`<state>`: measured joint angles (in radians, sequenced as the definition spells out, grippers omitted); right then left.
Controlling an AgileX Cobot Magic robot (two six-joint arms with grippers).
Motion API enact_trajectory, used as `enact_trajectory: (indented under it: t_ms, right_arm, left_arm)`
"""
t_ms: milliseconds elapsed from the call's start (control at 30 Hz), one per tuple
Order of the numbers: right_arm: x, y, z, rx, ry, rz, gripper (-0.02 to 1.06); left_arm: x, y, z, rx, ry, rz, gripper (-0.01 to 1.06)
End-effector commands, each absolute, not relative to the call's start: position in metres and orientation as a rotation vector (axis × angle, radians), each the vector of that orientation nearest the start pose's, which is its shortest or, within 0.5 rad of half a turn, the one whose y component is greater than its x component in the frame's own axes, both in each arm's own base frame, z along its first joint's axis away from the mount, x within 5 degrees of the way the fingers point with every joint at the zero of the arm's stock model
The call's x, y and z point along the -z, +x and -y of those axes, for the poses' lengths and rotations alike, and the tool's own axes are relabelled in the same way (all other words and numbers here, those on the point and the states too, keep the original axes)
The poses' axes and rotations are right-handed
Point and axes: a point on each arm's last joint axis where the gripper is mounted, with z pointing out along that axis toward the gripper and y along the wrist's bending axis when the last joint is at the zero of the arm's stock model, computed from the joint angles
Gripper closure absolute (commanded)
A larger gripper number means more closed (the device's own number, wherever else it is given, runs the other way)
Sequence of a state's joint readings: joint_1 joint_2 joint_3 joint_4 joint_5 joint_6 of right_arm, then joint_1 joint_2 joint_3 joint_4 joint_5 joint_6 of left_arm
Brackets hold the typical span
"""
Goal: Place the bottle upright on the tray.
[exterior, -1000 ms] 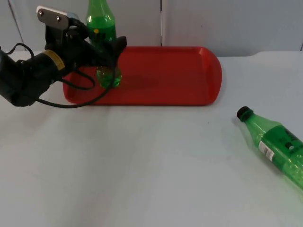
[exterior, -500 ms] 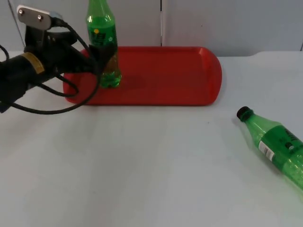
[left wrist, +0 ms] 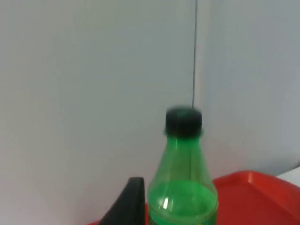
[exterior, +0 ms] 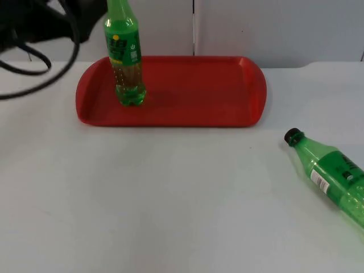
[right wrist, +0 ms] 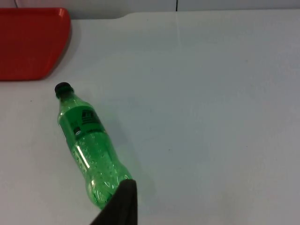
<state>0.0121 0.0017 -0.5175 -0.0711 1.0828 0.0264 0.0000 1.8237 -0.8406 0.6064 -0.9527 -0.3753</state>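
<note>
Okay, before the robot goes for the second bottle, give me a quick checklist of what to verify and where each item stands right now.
1. First bottle stands upright on the red tray: ok.
2. Left gripper is off that bottle: ok in the top view, where nothing touches the bottle; whether its fingers are open: cannot tell.
3. Second bottle is on the tray: not ok; it lies on its side on the white table, off the tray's right end, cap toward the tray.
4. Free tray floor for it: ok; the part right of the first bottle is bare.
5. Right gripper is lined up on the lying bottle: cannot tell; one fingertip shows near the bottle's base.
</note>
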Motion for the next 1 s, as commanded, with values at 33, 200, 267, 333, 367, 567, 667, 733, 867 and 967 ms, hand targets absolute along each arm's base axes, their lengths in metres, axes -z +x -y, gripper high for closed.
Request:
enact_trajectory:
  t_ms: [33, 200, 267, 333, 367, 567, 667, 733, 867, 967]
  right_arm:
    - [-0.281, -0.008, 0.006, 0.068, 0.028, -2.042, -0.01]
    - [-0.281, -0.008, 0.006, 0.068, 0.028, -2.042, -0.01]
    - [-0.281, -0.008, 0.006, 0.068, 0.028, -2.042, -0.01]
    - [-0.281, -0.008, 0.006, 0.068, 0.028, -2.042, -0.01]
    - [-0.281, -0.008, 0.006, 0.068, 0.028, -2.042, -0.01]
    - [-0.281, -0.008, 0.006, 0.068, 0.028, -2.042, -0.01]
    - [-0.281, -0.008, 0.006, 0.068, 0.028, -2.042, -0.01]
    - [-0.281, -0.008, 0.006, 0.068, 0.028, -2.042, -0.01]
    - [-0.281, -0.008, 0.006, 0.068, 0.028, -2.042, -0.01]
    - [-0.281, -0.008, 0.006, 0.068, 0.028, -2.042, -0.01]
  left_arm:
    - [-0.228, 0.350, 0.039, 0.366, 0.342, -1.651, 0.00]
    - [-0.265, 0.331, 0.029, 0.261, 0.271, -1.722, 0.00]
    - [-0.283, 0.319, 0.024, 0.228, 0.210, -1.739, 0.00]
    - [-0.290, 0.314, 0.021, 0.211, 0.175, -1.755, 0.00]
    - [-0.297, 0.307, 0.018, 0.191, 0.140, -1.766, 0.00]
    - [-0.332, 0.271, 0.005, 0.055, 0.037, -1.784, 0.00]
    - [-0.343, 0.253, -0.002, -0.012, -0.024, -1.805, 0.00]
    - [-0.344, 0.247, -0.004, -0.038, -0.049, -1.827, 0.00]
    - [-0.347, 0.231, -0.007, -0.113, -0.085, -1.894, 0.00]
    - [-0.345, 0.221, 0.004, -0.123, -0.014, -1.969, 0.00]
